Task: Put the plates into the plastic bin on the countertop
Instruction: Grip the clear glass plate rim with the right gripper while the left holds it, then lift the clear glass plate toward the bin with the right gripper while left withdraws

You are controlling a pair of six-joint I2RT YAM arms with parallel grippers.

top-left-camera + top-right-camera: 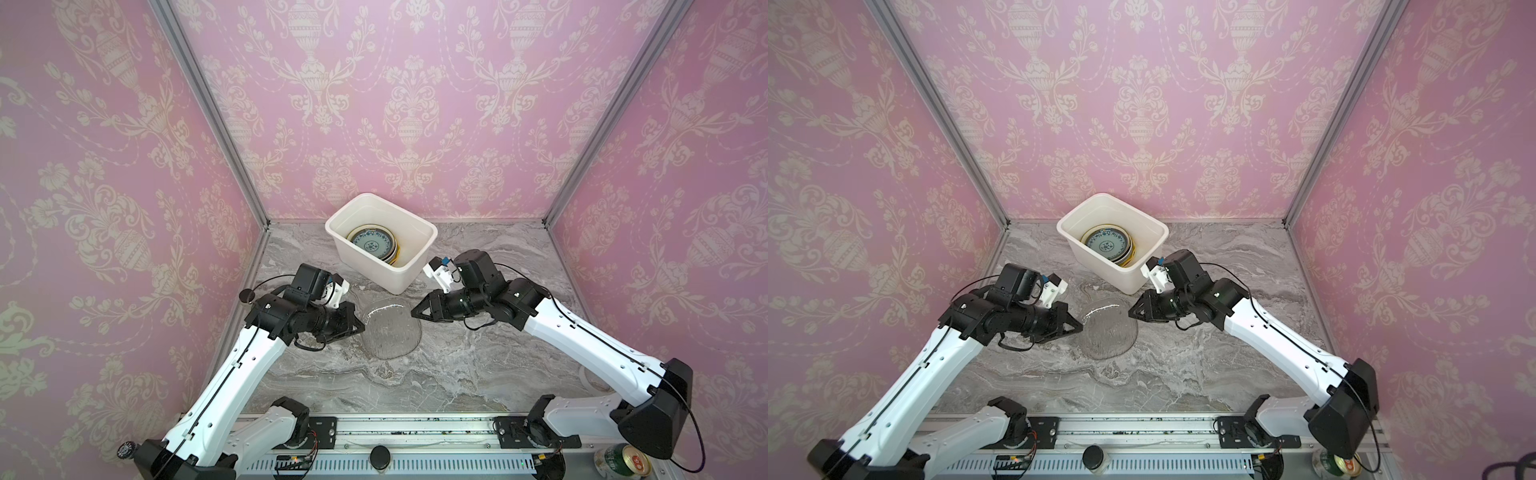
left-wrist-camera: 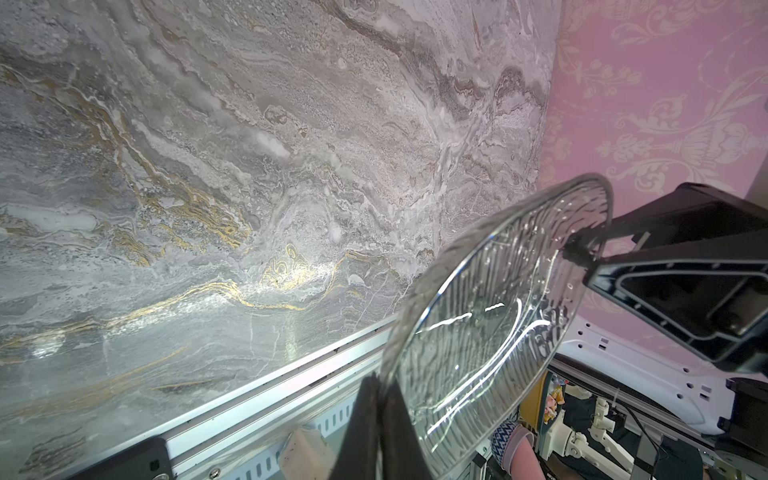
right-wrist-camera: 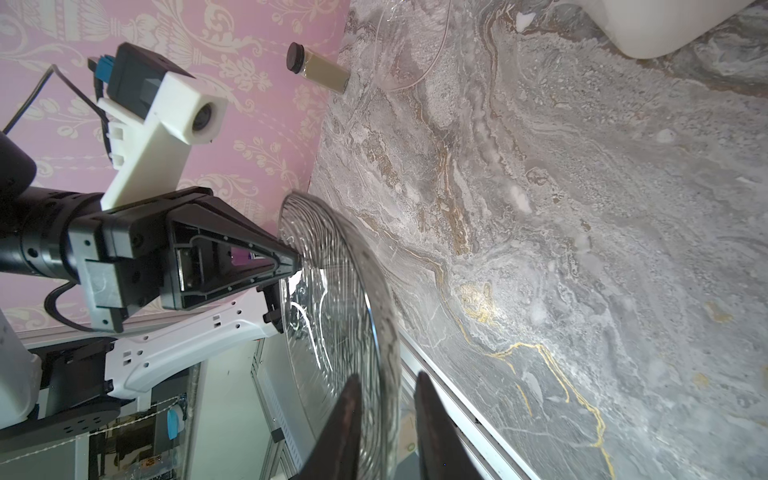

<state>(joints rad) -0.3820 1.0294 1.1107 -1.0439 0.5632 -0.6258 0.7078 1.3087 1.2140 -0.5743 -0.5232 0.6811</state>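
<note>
My left gripper [image 1: 360, 328] is clamped on one edge of the clear ribbed glass plate [image 1: 390, 328], holding it tilted over the grey marble-patterned surface [image 1: 457, 365]. My right gripper [image 1: 414, 312] straddles the opposite rim, with a gap showing beside one finger. Just behind, the deep white plastic bin [image 1: 376, 268] holds stacked plates [image 1: 371, 245].

Pink damask wallpaper [image 1: 415, 104] covers three walls joined by aluminium corner posts [image 1: 212, 112].

A clear glass plate [image 1: 1109, 332] between left hand [image 1: 1079, 325] and right hand [image 1: 1130, 312], near the white bin [image 1: 1128, 277].
</note>
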